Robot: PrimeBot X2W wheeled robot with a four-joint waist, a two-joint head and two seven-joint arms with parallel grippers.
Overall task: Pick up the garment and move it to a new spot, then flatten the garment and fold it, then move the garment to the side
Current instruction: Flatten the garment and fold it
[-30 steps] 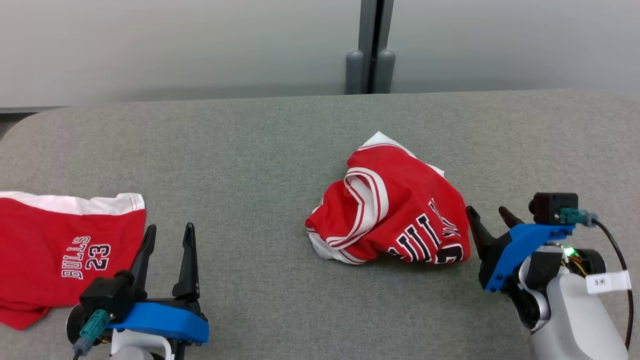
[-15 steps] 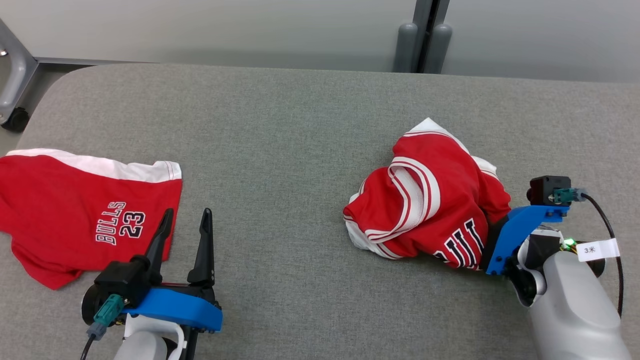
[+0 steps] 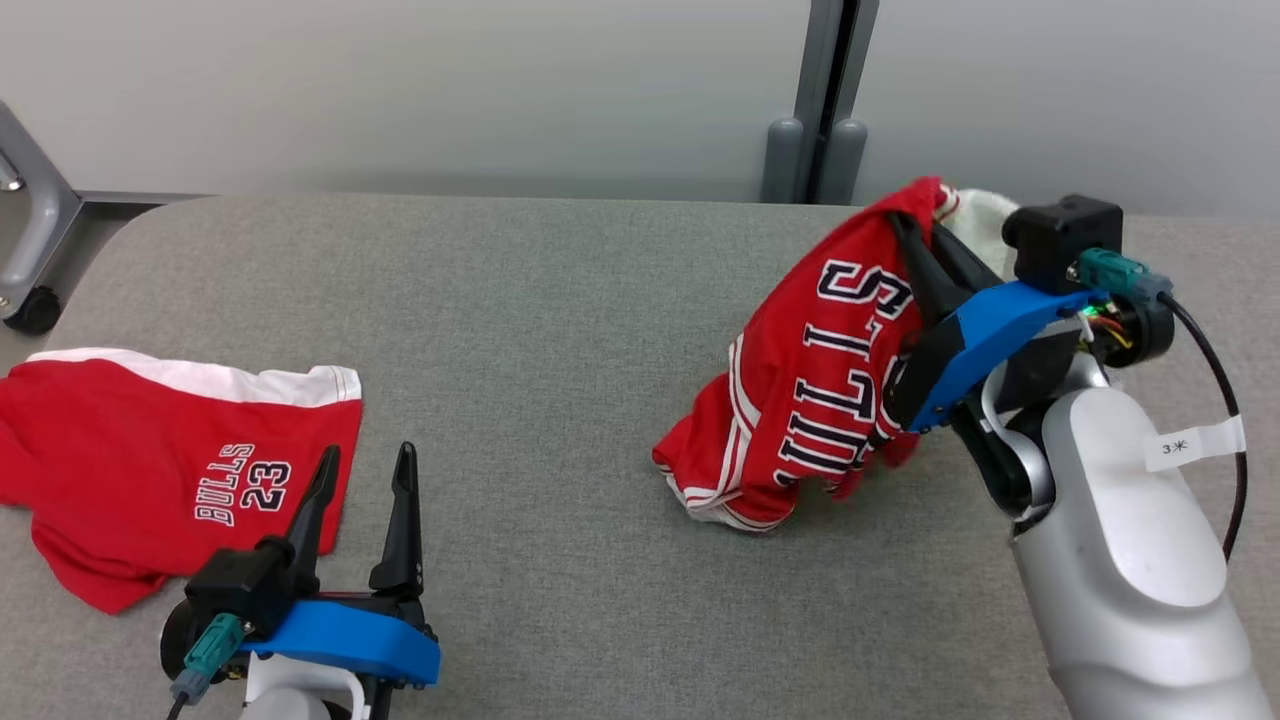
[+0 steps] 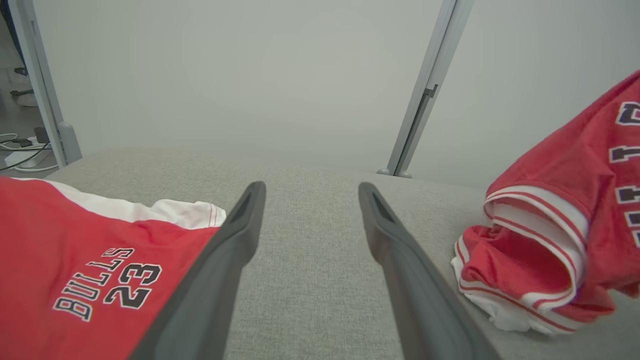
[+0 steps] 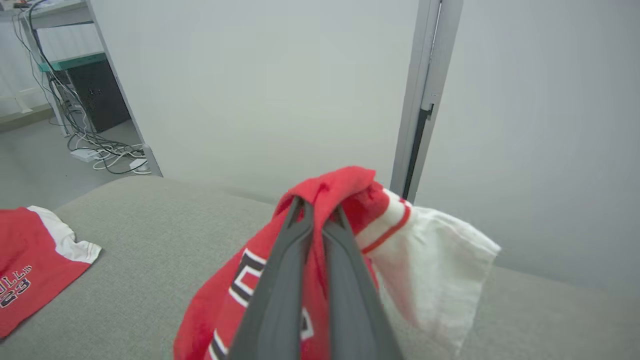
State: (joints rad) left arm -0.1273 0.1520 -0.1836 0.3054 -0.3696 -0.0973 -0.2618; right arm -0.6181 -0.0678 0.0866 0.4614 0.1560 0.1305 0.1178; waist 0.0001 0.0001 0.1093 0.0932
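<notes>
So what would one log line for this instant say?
right gripper: shut on jersey, top raised, hem on table | left gripper: open, empty | shorts: beside left gripper

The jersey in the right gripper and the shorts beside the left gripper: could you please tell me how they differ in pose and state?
The jersey hangs bunched from the shut right gripper, its lower end on the table; the shorts lie spread out, ungripped, beside the open left gripper. The jersey's lettering is large; the shorts' is small, with 23. Both are red with white trim.
</notes>
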